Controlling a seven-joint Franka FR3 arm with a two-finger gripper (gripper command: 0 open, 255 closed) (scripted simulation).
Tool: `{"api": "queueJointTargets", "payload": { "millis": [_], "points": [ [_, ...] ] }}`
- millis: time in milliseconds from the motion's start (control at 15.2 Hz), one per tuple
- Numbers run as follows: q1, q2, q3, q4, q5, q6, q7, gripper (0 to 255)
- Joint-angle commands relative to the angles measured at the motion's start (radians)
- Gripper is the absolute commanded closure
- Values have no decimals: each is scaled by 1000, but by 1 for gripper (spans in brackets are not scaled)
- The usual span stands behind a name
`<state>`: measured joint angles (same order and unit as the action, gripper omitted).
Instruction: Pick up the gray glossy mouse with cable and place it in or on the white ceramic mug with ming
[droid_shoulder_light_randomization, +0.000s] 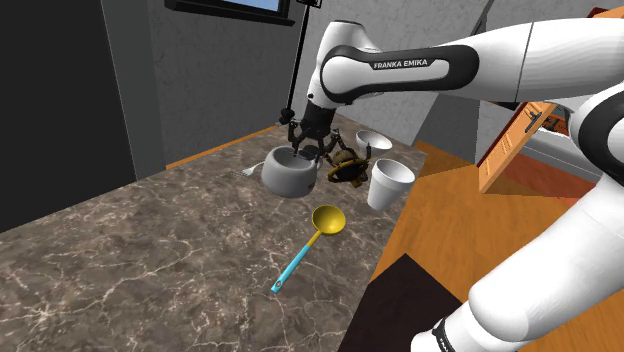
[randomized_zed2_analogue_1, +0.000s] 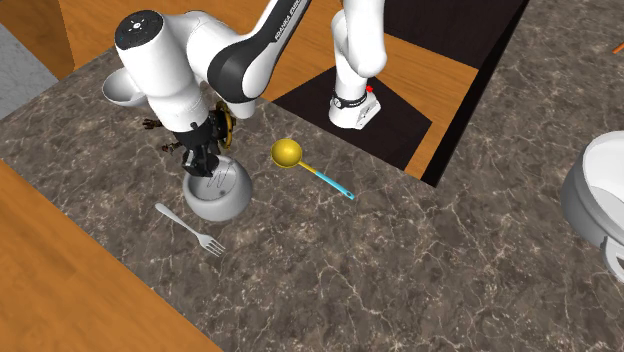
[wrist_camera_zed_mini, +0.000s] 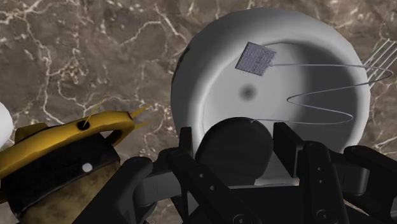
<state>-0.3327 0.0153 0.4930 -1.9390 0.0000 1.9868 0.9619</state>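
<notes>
arm (droid_shoulder_light_randomization: 430, 62) reads "franka emika" — gripper (wrist_camera_zed_mini: 233, 139) clasps mouse (wrist_camera_zed_mini: 232, 158)

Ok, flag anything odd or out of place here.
Only the cable: it hangs loose from the mouse clasped in the gripper and snakes around inside the mug, with its plug in there too. Nothing looks spilled or broken.

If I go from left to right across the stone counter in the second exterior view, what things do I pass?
Small white bowl → wide grey-white mug → yellow ladle with a blue handle → big white-and-grey round vessel at the right edge.
</notes>
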Motion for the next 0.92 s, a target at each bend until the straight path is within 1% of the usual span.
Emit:
{"api": "queueJointTargets", "payload": {
  "millis": [0,66,132,462,726,858],
  "points": [
    [0,0,0,0,0,0,0,255],
    [0,0,0,0,0,0,0,255],
    [0,0,0,0,0,0,0,0],
    [0,0,0,0,0,0,0,0],
    [-3,-25,-3,101,12,-123,-9,0],
    [-3,-25,-3,101,13,-123,-9,0]
  ]
}}
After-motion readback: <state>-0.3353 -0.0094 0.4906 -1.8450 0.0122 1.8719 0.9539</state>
